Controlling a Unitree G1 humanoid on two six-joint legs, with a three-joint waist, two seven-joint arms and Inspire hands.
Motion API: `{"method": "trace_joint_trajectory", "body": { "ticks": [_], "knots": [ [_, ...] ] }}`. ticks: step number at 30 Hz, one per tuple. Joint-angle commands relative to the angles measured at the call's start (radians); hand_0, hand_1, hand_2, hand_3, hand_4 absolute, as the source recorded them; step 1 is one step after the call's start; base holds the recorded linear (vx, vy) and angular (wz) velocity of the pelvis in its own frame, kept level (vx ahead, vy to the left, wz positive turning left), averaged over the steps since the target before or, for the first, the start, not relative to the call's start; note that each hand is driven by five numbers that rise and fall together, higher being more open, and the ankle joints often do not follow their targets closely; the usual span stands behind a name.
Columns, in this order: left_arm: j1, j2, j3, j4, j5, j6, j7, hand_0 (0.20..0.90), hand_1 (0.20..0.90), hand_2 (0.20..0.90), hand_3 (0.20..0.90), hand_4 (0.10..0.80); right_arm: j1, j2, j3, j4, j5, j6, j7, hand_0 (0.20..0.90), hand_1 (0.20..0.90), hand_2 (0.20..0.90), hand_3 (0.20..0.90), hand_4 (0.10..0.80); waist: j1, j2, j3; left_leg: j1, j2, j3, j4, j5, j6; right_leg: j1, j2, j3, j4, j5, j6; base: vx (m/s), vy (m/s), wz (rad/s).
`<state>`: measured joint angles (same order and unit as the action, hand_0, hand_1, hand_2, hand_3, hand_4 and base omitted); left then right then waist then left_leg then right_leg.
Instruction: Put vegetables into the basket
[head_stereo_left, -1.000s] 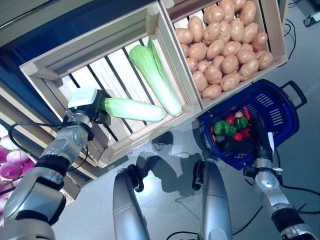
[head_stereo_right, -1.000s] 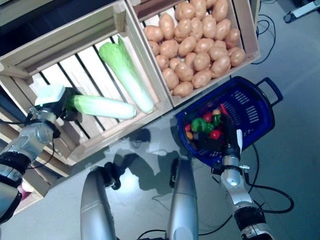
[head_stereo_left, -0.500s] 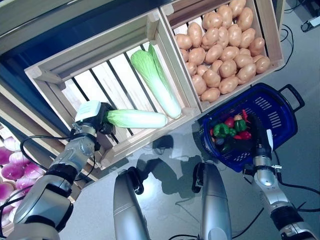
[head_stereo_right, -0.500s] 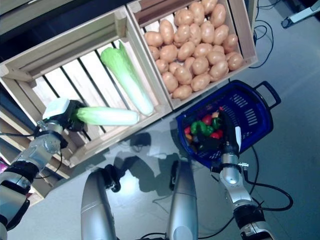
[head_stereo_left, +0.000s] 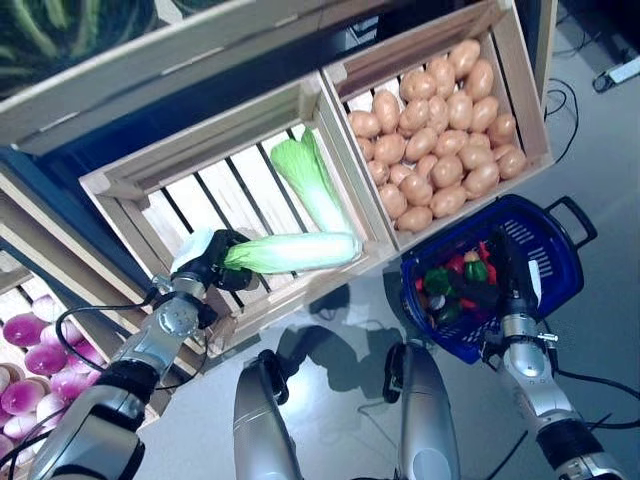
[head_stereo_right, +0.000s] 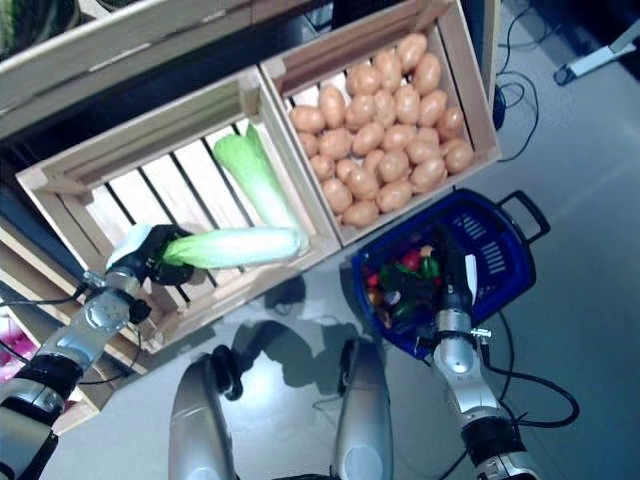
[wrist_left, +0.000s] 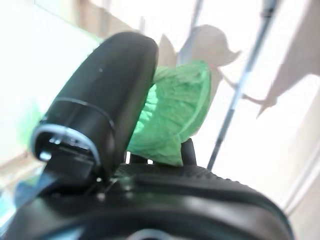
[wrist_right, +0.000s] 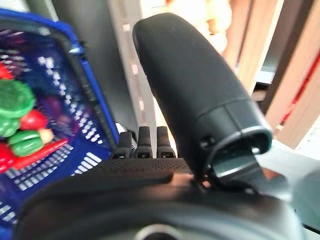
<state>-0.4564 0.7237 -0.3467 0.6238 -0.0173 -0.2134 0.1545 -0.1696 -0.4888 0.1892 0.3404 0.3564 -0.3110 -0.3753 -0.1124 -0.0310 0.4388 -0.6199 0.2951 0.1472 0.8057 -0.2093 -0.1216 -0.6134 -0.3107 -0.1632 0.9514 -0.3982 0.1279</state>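
Cabbage (head_stereo_left: 295, 252) clamped in left hand (head_stereo_left: 205, 262); right hand (head_stereo_left: 510, 275) open by basket (head_stereo_left: 545, 250).

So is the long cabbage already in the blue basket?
No, the left hand holds the cabbage over the wooden crate, apart from the basket.

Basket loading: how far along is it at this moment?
Partly done. The blue basket, by the open right hand, already contains peppers and other vegetables. In hand: the left hand grips a cabbage by its end, holding it level over the front edge of the slatted crate. Left: passing that cabbage to the right hand for the basket. A second cabbage lies in the crate, and potatoes fill the neighbouring one.
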Motion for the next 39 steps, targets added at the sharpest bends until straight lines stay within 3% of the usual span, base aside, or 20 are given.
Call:
{"method": "trace_joint_trajectory", "body": {
  "ticks": [1,8,13,19,23,39],
  "knots": [
    [0.030,-0.028,0.058,-0.076,-0.099,-0.111,0.009,0.300,0.300,0.300,0.300,0.400,0.010,0.013,-0.066,-0.064,-0.038,-0.127,-0.011,0.900,0.900,0.900,0.900,0.800,0.025,0.028,-0.170,0.106,-0.015,0.002,-0.095,-0.048,0.048,0.084,-0.012,0.003,-0.180,0.138,-0.012,0.066,-0.012,0.07],
    [0.117,-0.081,0.108,-0.185,-0.158,-0.103,-0.033,0.300,0.300,0.300,0.300,0.400,0.035,0.061,-0.075,-0.108,0.016,-0.121,0.064,0.900,0.900,0.900,0.900,0.800,0.041,0.038,-0.243,0.263,-0.036,0.035,-0.258,0.010,0.044,0.248,0.020,-0.040,-0.351,0.175,-0.015,0.090,-0.026,-0.01],
    [0.164,-0.127,0.126,-0.227,-0.181,-0.081,-0.069,0.300,0.300,0.300,0.300,0.400,0.042,0.103,-0.060,-0.132,0.056,-0.120,0.127,0.900,0.900,0.900,0.900,0.800,0.047,0.045,-0.295,0.382,-0.058,0.066,-0.404,0.074,0.039,0.368,0.064,-0.060,-0.516,0.223,-0.016,0.093,-0.025,-0.02],
    [0.207,-0.193,0.135,-0.236,-0.241,-0.071,-0.115,0.300,0.300,0.300,0.300,0.400,0.048,0.158,-0.029,-0.142,0.242,-0.113,0.330,0.900,0.900,0.900,0.900,0.800,0.053,0.047,-0.349,0.542,-0.096,0.094,-0.623,0.152,0.027,0.538,0.117,-0.092,-0.753,0.290,-0.003,0.088,-0.005,0.03],
    [0.223,-0.251,0.133,-0.237,-0.270,-0.080,-0.110,0.300,0.300,0.300,0.300,0.400,0.058,0.217,-0.002,-0.147,0.430,-0.037,0.518,0.900,0.900,0.900,0.900,0.800,0.057,0.051,-0.388,0.615,-0.119,0.098,-0.746,0.201,0.020,0.615,0.140,-0.099,-0.870,0.339,0.003,0.095,0.004,0.00],
    [0.180,-0.346,0.075,-0.193,-0.294,-0.050,-0.099,0.300,0.300,0.300,0.300,0.400,0.031,0.294,0.086,-0.125,0.668,0.139,0.762,0.900,0.900,0.900,0.900,0.800,0.064,0.040,-0.440,0.704,-0.152,0.070,-0.892,0.228,0.024,0.706,0.167,-0.096,-1.020,0.407,0.014,0.028,-0.003,0.03]
  ]
}}
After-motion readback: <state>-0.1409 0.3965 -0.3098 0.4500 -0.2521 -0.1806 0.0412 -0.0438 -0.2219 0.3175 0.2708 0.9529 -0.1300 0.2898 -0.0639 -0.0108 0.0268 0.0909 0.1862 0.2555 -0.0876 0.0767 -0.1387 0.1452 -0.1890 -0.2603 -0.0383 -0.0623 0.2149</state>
